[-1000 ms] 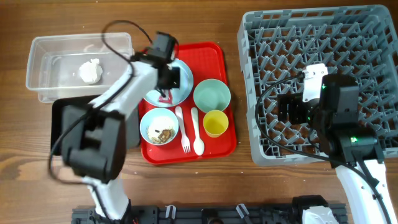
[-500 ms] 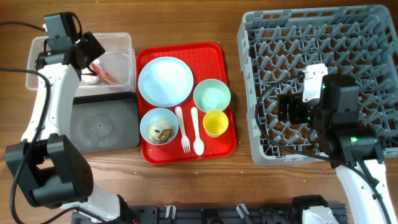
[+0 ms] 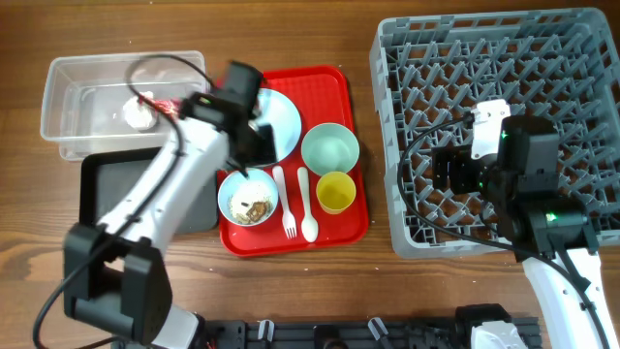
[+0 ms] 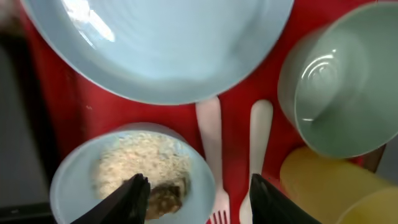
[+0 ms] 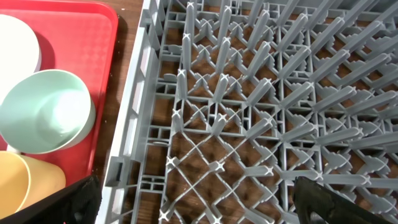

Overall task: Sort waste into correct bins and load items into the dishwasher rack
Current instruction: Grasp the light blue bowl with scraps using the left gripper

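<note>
My left gripper (image 4: pixel 199 202) hangs open over the red tray, its fingers straddling the rim of the pale blue bowl (image 4: pixel 81 180) of rice-like food scraps (image 4: pixel 140 168) and the white fork (image 4: pixel 211 137). Around it lie the spoon (image 4: pixel 258 143), the pale blue plate (image 4: pixel 155 43), the mint-green bowl (image 4: pixel 339 93) and the yellow cup (image 4: pixel 329 186). The red wrapper (image 3: pixel 167 105) and the tissue ball (image 3: pixel 139 111) lie in the clear tub (image 3: pixel 97 78). My right gripper (image 5: pixel 202 202) is open and holds nothing, above the left part of the grey dishwasher rack (image 5: pixel 249 93).
The black tray (image 3: pixel 97 174) sits in front of the clear tub, partly under my left arm. The flat red serving tray (image 3: pixel 329 82) lies between the bins and the rack (image 3: pixel 504 58). Bare wooden table runs along the front.
The left arm carried the red wrapper from the plate to the clear tub, let it go there, and swung back over the food bowl. The right arm has not moved.
</note>
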